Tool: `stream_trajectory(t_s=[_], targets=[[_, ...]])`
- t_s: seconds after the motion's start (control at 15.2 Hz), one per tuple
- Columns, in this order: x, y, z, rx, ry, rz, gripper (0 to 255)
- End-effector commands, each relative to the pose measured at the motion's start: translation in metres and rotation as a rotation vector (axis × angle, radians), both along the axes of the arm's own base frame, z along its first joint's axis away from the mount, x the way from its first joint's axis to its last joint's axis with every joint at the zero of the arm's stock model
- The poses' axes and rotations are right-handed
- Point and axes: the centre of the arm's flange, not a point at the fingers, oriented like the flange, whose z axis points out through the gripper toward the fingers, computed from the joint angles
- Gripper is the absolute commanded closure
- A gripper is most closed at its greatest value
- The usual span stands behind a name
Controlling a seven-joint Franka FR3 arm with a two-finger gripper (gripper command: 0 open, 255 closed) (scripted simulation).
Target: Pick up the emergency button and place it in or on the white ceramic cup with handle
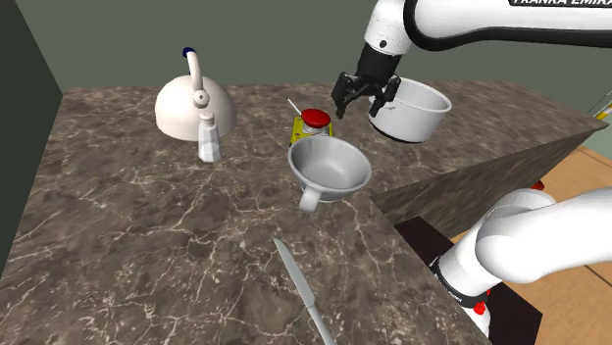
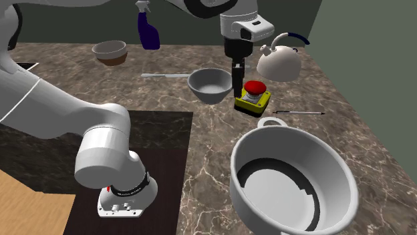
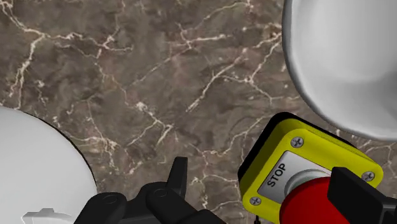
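Starting at the shoulder view's left, a white domed kettle (image 1: pixel 191 110) and small white shaker (image 1: pixel 207 137) stand toward the far edge of the brown marbled countertop (image 1: pixel 127 225). The yellow box emergency button with red cap (image 1: pixel 314 124) sits just behind the white flared cup with handle (image 1: pixel 331 169), perhaps touching. Over it the black gripper (image 1: pixel 360 103) hangs spread and empty, beside a white pot (image 1: pixel 414 113).

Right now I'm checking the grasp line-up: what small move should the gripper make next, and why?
Probably a short sideways shift toward the emergency button before lowering. In the wrist view the open gripper is off-centre: the button sits toward one side, with one finger overlapping its red cap rather than standing beside it.
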Motion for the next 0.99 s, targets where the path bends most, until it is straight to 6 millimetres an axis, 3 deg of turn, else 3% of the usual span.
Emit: stream_trajectory(t_s=[0.0, 0.33, 0.79, 0.92], targets=[[0.013, 0.019, 0.0, -0.004, -0.021, -0.027, 0], [0.046, 0.065, -0.002, -0.016, -0.065, -0.08, 0], [0.053, 0.061, -0.041, -0.016, -0.065, -0.08, 0], [0.053, 0.061, -0.041, -0.016, -0.065, -0.08, 0]])
